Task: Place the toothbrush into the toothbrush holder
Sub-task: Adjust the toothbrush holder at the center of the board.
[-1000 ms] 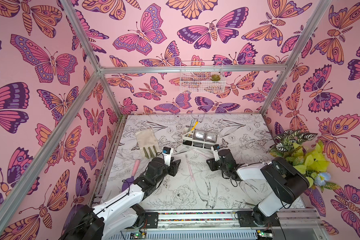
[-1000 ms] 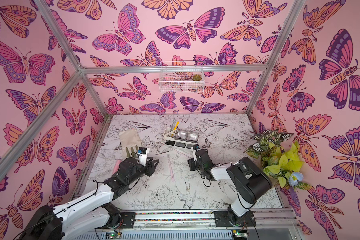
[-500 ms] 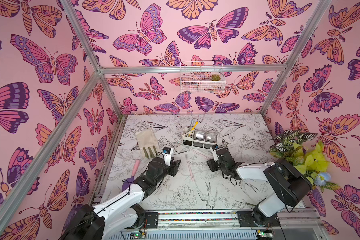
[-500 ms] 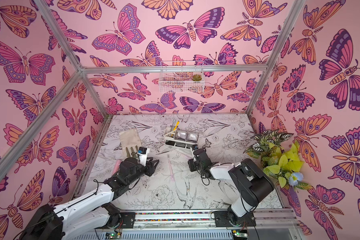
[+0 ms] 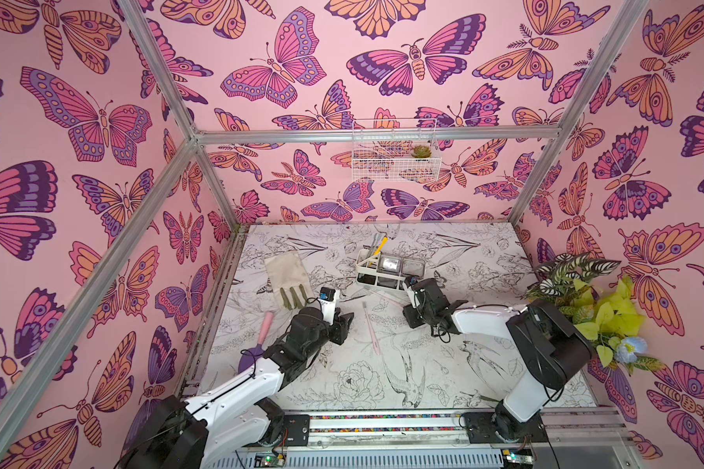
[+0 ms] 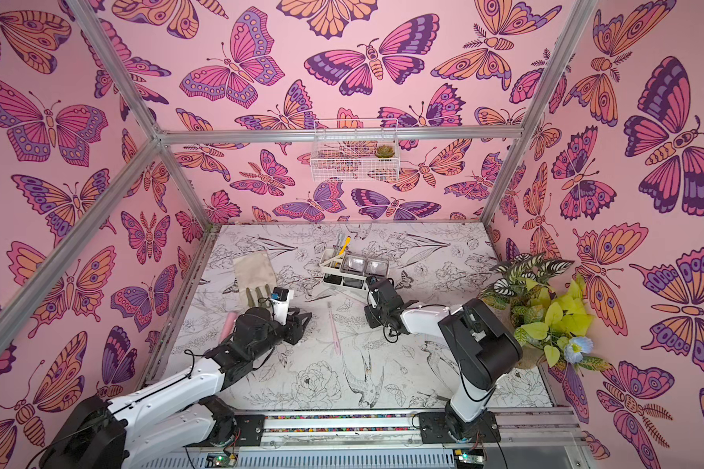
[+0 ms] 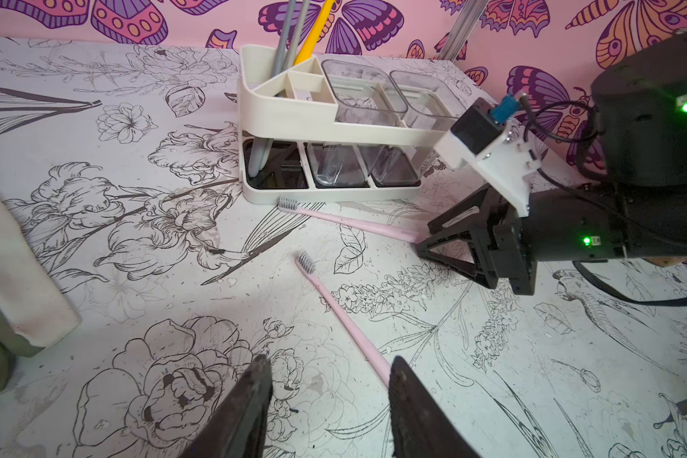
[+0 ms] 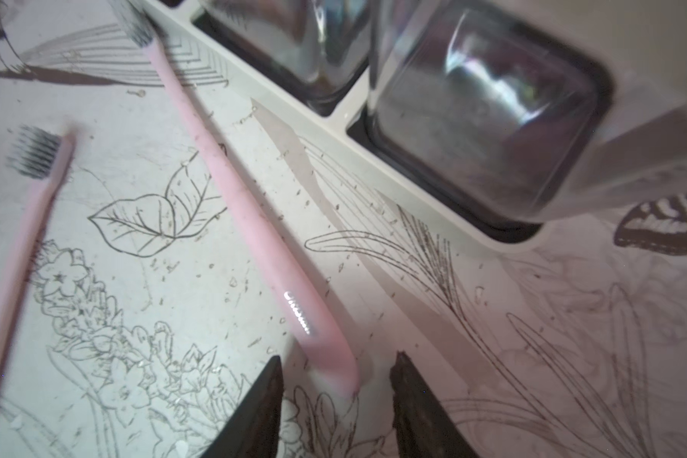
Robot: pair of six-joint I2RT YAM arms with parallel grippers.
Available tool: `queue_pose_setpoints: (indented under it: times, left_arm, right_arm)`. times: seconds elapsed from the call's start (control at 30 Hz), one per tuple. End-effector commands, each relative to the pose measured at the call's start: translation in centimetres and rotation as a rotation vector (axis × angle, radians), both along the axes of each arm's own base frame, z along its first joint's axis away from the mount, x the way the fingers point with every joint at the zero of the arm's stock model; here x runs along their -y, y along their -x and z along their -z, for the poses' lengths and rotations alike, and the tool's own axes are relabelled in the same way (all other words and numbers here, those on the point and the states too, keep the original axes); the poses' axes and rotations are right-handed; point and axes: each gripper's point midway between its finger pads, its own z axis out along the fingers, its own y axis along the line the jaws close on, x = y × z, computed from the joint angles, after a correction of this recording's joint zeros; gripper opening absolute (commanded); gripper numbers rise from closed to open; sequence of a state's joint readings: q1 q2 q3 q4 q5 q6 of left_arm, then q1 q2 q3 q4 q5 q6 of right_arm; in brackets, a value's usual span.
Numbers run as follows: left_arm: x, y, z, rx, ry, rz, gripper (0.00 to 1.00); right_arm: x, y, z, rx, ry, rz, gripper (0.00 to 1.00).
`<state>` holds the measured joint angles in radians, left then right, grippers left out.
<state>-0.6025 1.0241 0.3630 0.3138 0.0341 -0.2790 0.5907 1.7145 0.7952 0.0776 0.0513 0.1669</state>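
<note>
Our right gripper stands partly open and grips nothing. The handle end of a pink toothbrush lies on the table between its fingertips, closer to one of them. That brush runs just beside the foot of the toothbrush holder, which in both top views sits at ten o'clock from this gripper. Our left gripper is likewise parted and empty, low over the table. A second toothbrush lies flat at three o'clock of it, between our two arms, bristles toward the holder.
</note>
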Motion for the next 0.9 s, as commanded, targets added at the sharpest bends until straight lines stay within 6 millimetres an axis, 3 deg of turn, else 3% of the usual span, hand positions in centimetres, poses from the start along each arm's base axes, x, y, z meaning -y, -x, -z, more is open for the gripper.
queue_pose_setpoints:
  times: [0.0, 0.17, 0.57, 0.87]
  left_arm:
    - [0.4, -0.2, -1.0, 0.017, 0.021, 0.005, 0.5]
    - [0.3, -0.2, -1.0, 0.019, 0.02, 0.002, 0.5]
    - [0.2, -0.3, -1.0, 0.02, 0.018, -0.004, 0.5]
    - [0.2, -0.3, -0.9, 0.017, 0.021, -0.009, 0.5]
  right_arm:
    - [-1.1, 0.6, 0.8, -0.059, -0.006, -0.064, 0.46]
    - [-1.5, 1.0, 1.6, -0.097, -0.009, -0.085, 0.45]
    - [-2.5, 1.7, 2.4, -0.147, -0.07, -0.099, 0.21]
    - [-1.6, 3.6, 2.6, -0.174, -0.085, -0.088, 0.21]
